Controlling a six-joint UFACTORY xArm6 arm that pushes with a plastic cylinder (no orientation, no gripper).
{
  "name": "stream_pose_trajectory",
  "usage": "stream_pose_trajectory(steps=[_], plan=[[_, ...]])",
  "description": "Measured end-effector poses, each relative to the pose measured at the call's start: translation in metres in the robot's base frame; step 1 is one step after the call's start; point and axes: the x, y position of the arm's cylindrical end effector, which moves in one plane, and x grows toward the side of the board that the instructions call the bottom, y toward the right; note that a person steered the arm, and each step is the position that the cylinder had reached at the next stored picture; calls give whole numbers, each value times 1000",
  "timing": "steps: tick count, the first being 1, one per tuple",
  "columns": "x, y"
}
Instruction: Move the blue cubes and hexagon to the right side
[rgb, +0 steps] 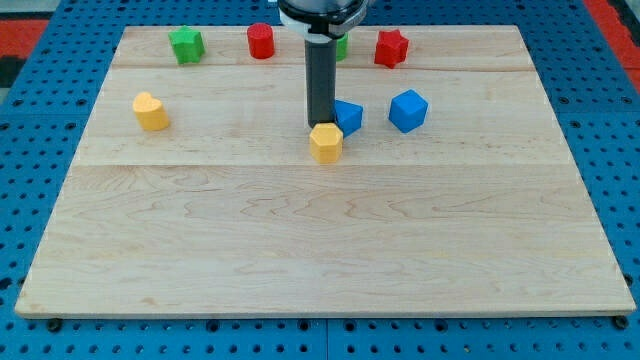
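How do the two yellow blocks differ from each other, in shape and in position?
The yellow hexagon block has flat sides; the yellow heart-like block has a rounded, notched top. The hexagon lies near the board's middle, directly below my tip and touching a blue cube; the heart-like block stands alone at the view's left, touching nothing. Both share the same yellow colour and similar size.

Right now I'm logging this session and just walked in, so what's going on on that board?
My tip sits at the top edge of the yellow hexagon, with one blue cube just to its right. The second blue cube lies further right. None of the three has reached the board's right side. The other blocks along the top and left sit apart from my tip.
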Motion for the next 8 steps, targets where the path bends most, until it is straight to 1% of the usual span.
stream_pose_trajectory(steps=[1,2,3,4,6,7,8], plan=[[39,-45],[89,-31],[84,-25],[54,-25],[24,31],[32,35],[22,-2]])
